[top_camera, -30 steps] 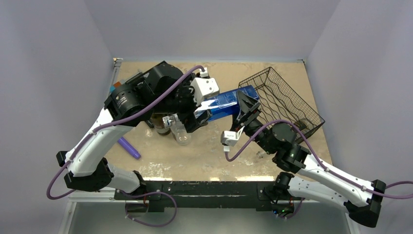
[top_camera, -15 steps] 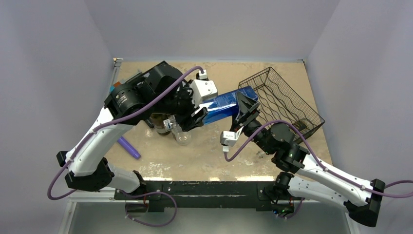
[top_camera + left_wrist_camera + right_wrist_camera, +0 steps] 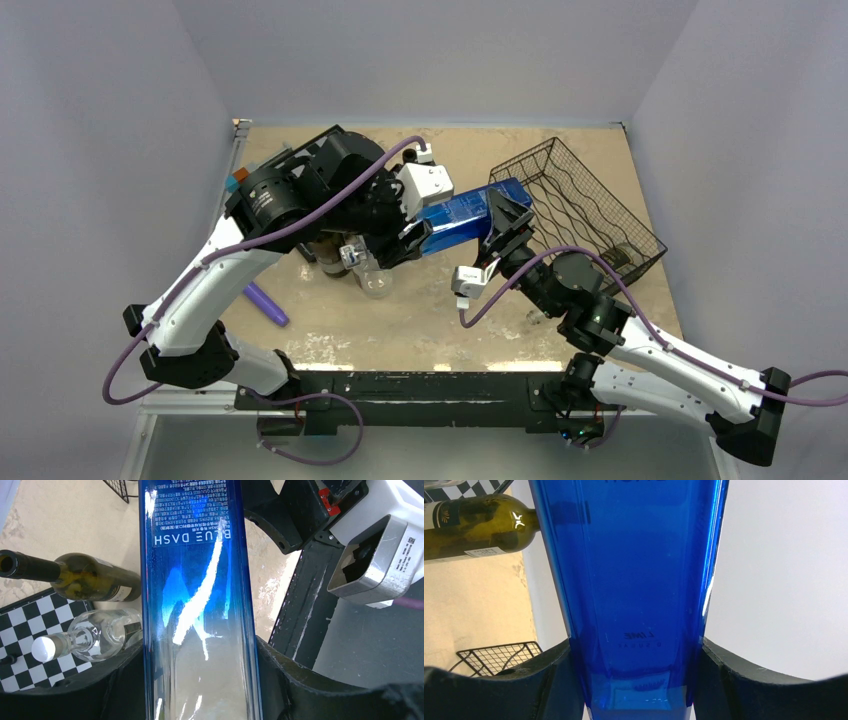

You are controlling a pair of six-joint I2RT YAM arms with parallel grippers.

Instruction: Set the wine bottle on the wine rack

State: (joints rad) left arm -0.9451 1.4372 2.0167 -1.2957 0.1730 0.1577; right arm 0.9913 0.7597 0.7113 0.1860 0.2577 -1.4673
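The wine bottle [image 3: 465,215] is a tall, square, blue glass bottle held level above the table between both arms. My left gripper [image 3: 413,238] is shut on one end; in the left wrist view the bottle [image 3: 200,595] fills the gap and both pads of the gripper [image 3: 200,680] press its sides. My right gripper [image 3: 500,228] is shut on the other end, with the bottle [image 3: 634,580] wedged between the fingers of the gripper [image 3: 636,680]. The black wire wine rack [image 3: 585,205] stands tilted just right of the bottle.
A green bottle [image 3: 85,577] and a clear bottle [image 3: 95,640] stand by a chessboard [image 3: 20,625] under my left arm. A purple object [image 3: 265,303] lies at the left. A corner of the rack [image 3: 494,657] shows in the right wrist view.
My left gripper has closed onto the blue bottle, and its wrist has shifted slightly right. The right gripper has kept its hold, and the bottle has barely moved.
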